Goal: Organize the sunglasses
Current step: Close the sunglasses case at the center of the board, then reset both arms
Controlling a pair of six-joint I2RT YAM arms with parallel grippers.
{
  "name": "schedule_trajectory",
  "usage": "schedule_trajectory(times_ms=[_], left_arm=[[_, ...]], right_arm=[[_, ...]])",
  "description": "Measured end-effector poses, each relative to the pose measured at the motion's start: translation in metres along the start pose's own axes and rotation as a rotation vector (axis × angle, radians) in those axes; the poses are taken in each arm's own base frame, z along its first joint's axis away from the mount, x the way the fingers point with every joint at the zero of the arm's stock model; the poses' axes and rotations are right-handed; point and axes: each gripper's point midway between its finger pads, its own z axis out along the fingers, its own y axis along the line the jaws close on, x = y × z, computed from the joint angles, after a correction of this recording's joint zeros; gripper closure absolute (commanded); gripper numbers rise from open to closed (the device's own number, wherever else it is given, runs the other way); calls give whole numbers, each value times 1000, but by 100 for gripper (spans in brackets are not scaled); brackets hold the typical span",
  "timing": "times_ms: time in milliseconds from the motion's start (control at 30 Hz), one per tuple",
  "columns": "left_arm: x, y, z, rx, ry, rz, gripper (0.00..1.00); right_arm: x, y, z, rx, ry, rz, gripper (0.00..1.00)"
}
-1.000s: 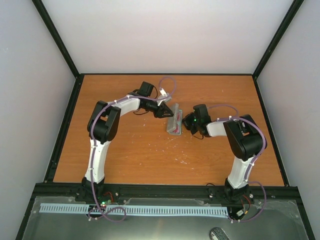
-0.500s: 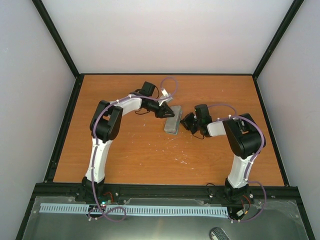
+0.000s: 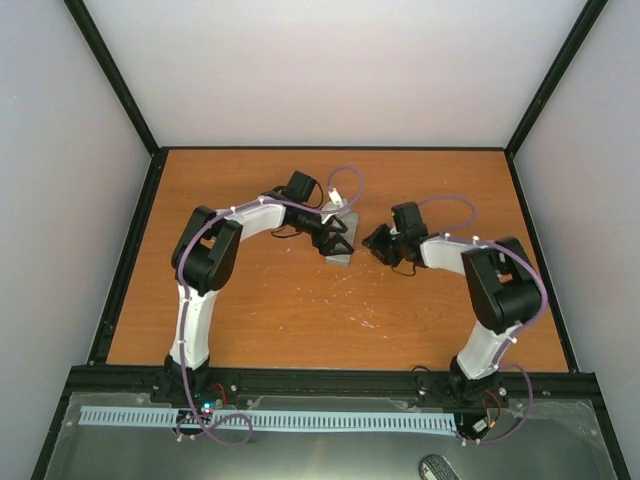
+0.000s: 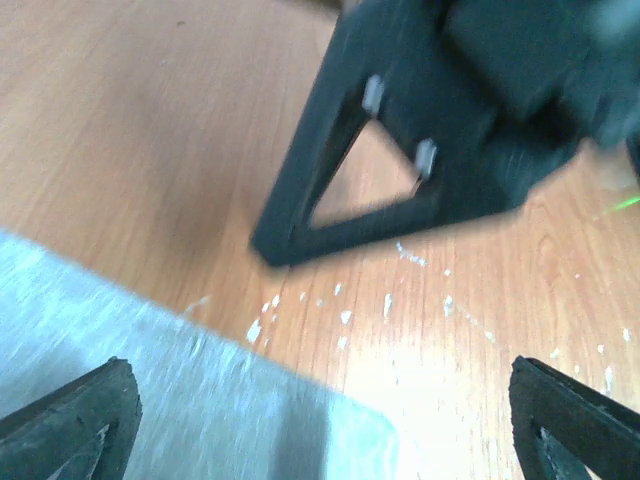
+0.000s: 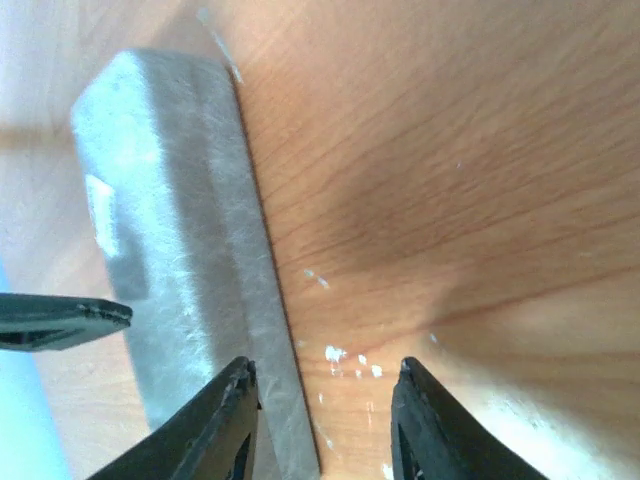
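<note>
Top external view shows the closed grey case, long axis front-to-back, under the wide-open, empty left gripper, beside the part-open, empty right gripper.

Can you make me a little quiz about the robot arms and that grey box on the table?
1. True or false: the grey rectangular case lies closed on the orange-brown wooden table.
2. Pick one. The left gripper has its jaws: A) wide open, B) clamped on the case, C) out of sight.
3. How many black-and-white robot arms reach toward the case?

Key: 1 true; 2 A; 3 two.
</note>
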Motion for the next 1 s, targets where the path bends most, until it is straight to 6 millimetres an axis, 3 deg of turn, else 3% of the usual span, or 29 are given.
schedule_trajectory(times_ms=[100,167,200,267,367,467,567,800,1000], left_arm=[[-1,-1,-24,-89,-1,9,1],[-10,0,-55,-172,-32,14,1],[-18,2,-76,-225,-57,23,1],[-43,5,-122,-351,-122,54,1],[-75,-4,-202,-569,-230,91,1],[-82,-28,-248,-699,-290,101,0],[-62,-46,-259,-752,-283,60,1],[3,-36,-239,-761,-154,-123,0],[14,-34,-236,-767,-126,-154,0]], right_arm=[[-17,5,-33,75,-56,-73,33],[-36,13,-59,94,-111,-124,7],[-47,17,-75,104,-147,-154,1],[-65,18,-103,125,-205,-198,0],[-77,4,-132,195,-242,-260,0],[-71,-12,-138,266,-211,-305,0],[-63,-25,-140,325,-166,-341,0],[-59,-32,-142,360,-141,-376,0],[-61,-28,-141,344,-146,-393,0]])
